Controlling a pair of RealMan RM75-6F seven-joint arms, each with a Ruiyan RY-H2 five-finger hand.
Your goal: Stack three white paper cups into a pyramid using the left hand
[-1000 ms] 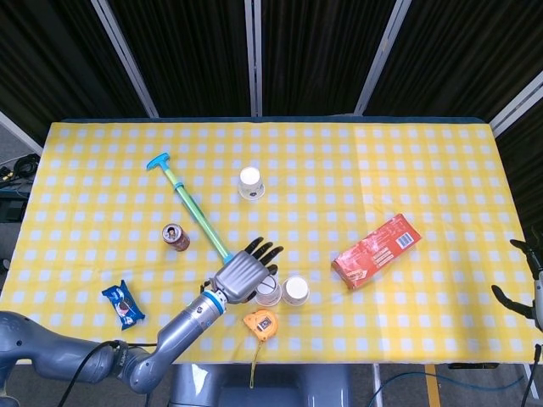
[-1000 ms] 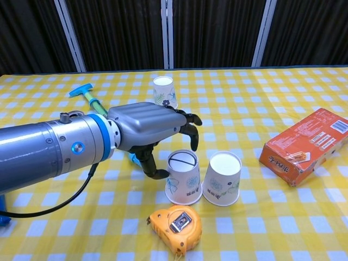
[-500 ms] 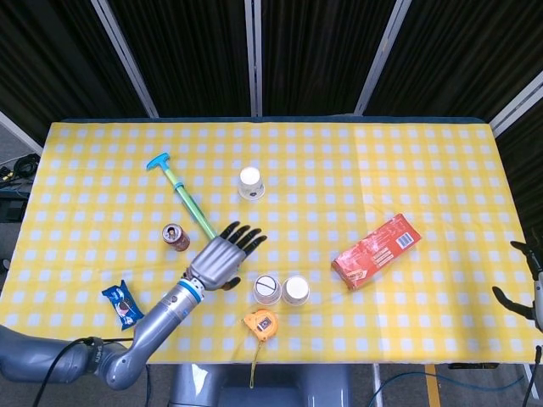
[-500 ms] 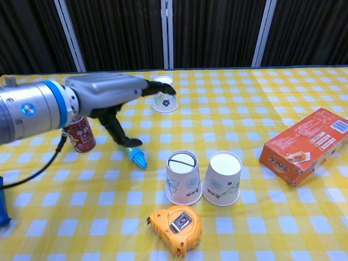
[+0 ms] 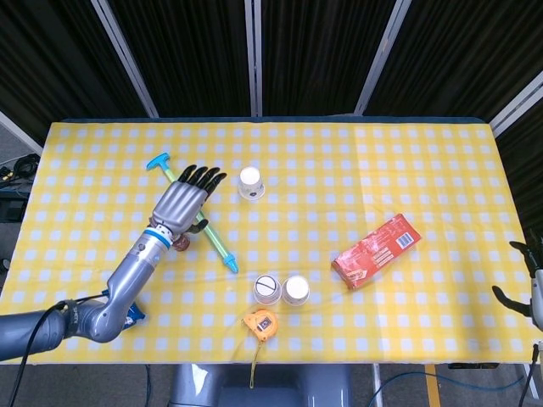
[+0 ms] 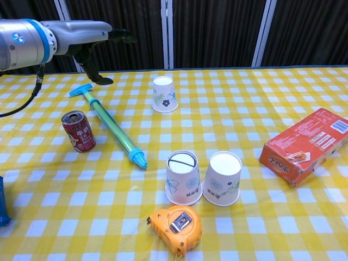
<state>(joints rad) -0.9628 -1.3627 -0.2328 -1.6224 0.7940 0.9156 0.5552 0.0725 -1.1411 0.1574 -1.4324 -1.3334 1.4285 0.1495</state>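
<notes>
Two white paper cups stand upside down side by side near the table's front: the left cup [image 5: 266,289] [image 6: 183,177] and the right cup [image 5: 296,290] [image 6: 223,178]. A third cup [image 5: 251,182] [image 6: 165,94] stands upside down farther back. My left hand [image 5: 181,204] [image 6: 87,38] hovers raised to the left of that far cup, fingers spread and holding nothing. It is well apart from the front pair. My right hand [image 5: 526,288] shows only at the right edge of the head view, off the table, its fingers apart.
A green and blue pump [image 5: 197,214] [image 6: 111,126] lies diagonally left of centre. A red can [image 6: 78,131] stands by it. An orange tape measure [image 5: 260,323] [image 6: 174,222] lies before the front cups. A red box [image 5: 377,250] [image 6: 306,145] is at right, a blue packet [image 6: 2,202] at front left.
My left hand moved away from the left front cup, then rose and swung back and left over the pump toward the far cup. The front cups stayed put.
</notes>
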